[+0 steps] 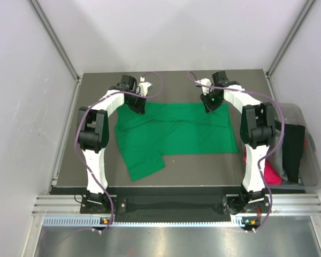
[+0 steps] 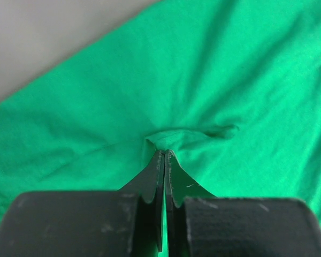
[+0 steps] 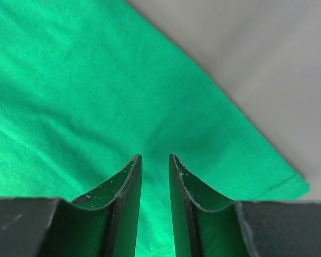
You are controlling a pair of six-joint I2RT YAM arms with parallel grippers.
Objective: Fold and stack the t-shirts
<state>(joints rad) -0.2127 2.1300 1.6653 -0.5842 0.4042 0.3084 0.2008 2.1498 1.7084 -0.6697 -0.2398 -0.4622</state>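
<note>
In clear plastic bin (image 1: 310, 176) at right, black garment (image 1: 293, 150) and magenta-pink garment (image 1: 273, 175) partly behind right arm (image 1: 255, 131); bright green fabric t-shirt (image 2: 230, 80) cropped in wrist views.

A dark grey table top (image 1: 198, 168) fills the middle of the overhead view. Plain white walls (image 1: 166, 32) close it in on the far side and on both flanks, and slim aluminium posts (image 1: 54, 40) rise in the two far corners. Beyond the left fingers (image 2: 150, 182), up and to their left, a bare strip of the table shows pale grey. Beyond the right fingers (image 3: 123, 184), the same grey lies up and to their right. Outward of the right fingers, off the table's edge, stands a clear plastic bin (image 1: 297, 111). A ribbed aluminium rail (image 1: 59, 204) runs along the near edge. Below it is a shiny surface (image 1: 166, 241), perhaps sheet metal. The light is even and soft, with no hard shadows.
</note>
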